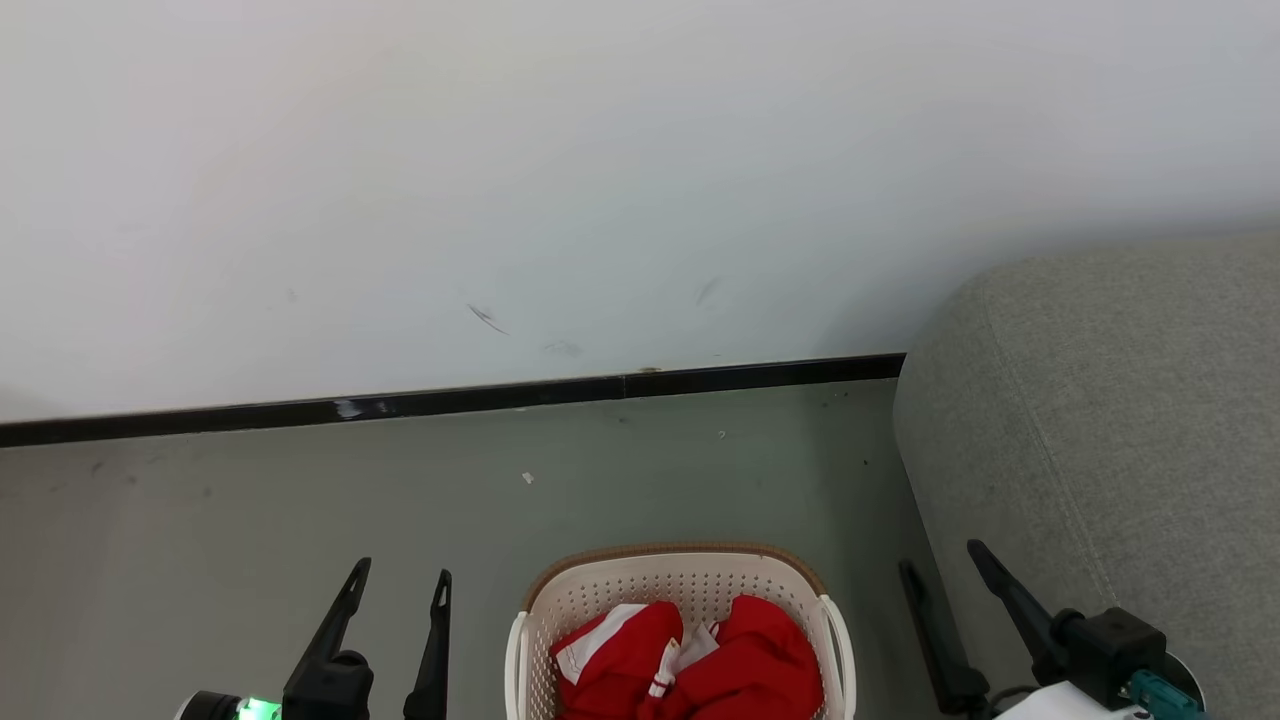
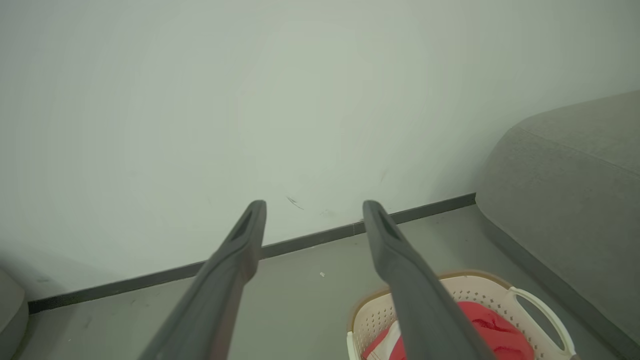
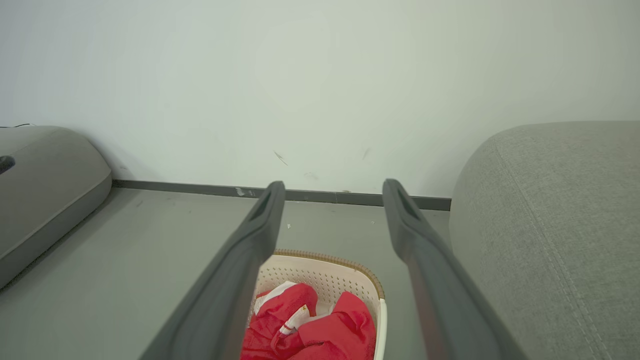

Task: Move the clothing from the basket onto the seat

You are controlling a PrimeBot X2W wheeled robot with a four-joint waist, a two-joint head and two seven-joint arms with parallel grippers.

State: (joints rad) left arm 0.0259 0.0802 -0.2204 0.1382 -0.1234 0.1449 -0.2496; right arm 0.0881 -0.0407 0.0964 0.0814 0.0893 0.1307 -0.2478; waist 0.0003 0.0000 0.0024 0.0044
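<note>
Left pincer [image 1: 402, 572] at the lower left of the head view and right pincer [image 1: 940, 557] at the lower right both stand with fingers spread wide apart, holding nothing, fingertips pointing up the frame. Between them at the bottom centre, the basket [image 1: 640, 585] rests on the floor [image 1: 300, 500] with the red-and-white clothing [image 1: 750, 660] bunched inside it, near the seat [image 1: 1100, 420] occupying the right edge. Beyond, a dark skirting strip [image 1: 450, 400] runs along the foot of the white wall [image 1: 600, 150].
</note>
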